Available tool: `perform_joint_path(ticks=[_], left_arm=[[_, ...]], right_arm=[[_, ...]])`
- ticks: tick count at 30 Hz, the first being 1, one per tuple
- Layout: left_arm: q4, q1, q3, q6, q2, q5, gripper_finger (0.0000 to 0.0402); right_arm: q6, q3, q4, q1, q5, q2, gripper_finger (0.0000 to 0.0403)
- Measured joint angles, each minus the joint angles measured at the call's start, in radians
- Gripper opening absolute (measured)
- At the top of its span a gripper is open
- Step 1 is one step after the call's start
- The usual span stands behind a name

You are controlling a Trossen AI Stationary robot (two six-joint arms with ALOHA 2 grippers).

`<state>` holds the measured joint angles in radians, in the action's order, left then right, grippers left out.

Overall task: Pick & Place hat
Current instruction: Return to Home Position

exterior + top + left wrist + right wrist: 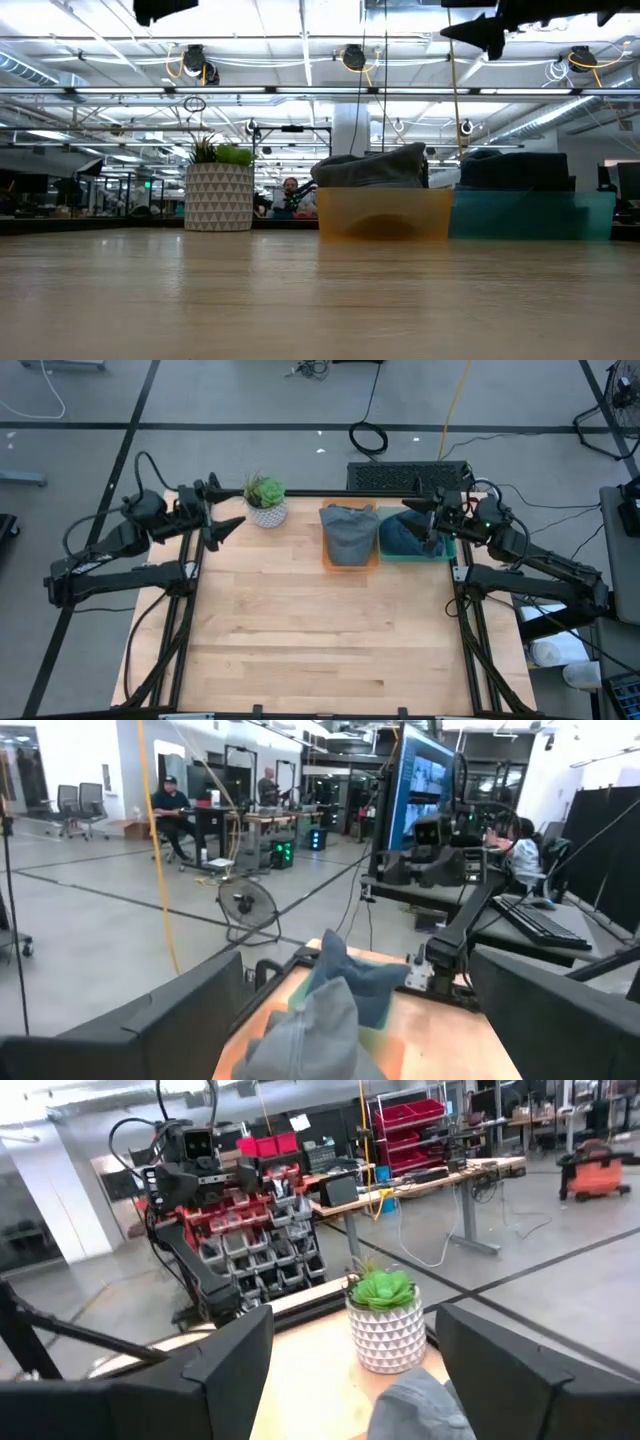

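Observation:
A grey hat [347, 532] lies in an orange bin [350, 561] at the table's far side; it also shows in the low view [375, 168] and in the left wrist view [310, 1030]. A dark blue hat [404, 536] lies in a teal bin [440, 553] beside it. My left gripper [228, 522] is open and empty, above the table's far left. My right gripper [420, 508] is open and empty, above the teal bin's far edge.
A potted green plant [266, 502] in a white patterned pot stands at the far edge, between my left gripper and the orange bin. The wooden tabletop [320, 630] spreads toward the near edge. People sit at desks in the room beyond.

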<state>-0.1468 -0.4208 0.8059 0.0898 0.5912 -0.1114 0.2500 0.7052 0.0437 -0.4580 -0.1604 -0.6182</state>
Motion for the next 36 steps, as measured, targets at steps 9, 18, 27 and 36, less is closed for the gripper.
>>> perform_joint_path(ticks=[9, 18, 27, 36], left_arm=[[0.154, 0.067, -0.228, 0.016, -0.186, 0.039, 0.0399], [0.207, 0.124, -0.409, 0.052, -0.347, 0.139, 0.0399], [0.220, 0.156, -0.459, 0.061, -0.425, 0.186, 0.0399], [0.193, 0.155, -0.459, 0.055, -0.430, 0.196, 0.0399]], right_arm=[[-0.159, 0.000, -0.092, 0.000, 0.006, 0.042, 0.0270], [-0.194, -0.051, -0.124, 0.000, 0.038, 0.134, 0.0270], [-0.086, -0.299, 0.094, 0.027, 0.056, 0.334, 0.0270], [-0.015, -0.475, 0.197, 0.037, 0.058, 0.466, 0.0270]])
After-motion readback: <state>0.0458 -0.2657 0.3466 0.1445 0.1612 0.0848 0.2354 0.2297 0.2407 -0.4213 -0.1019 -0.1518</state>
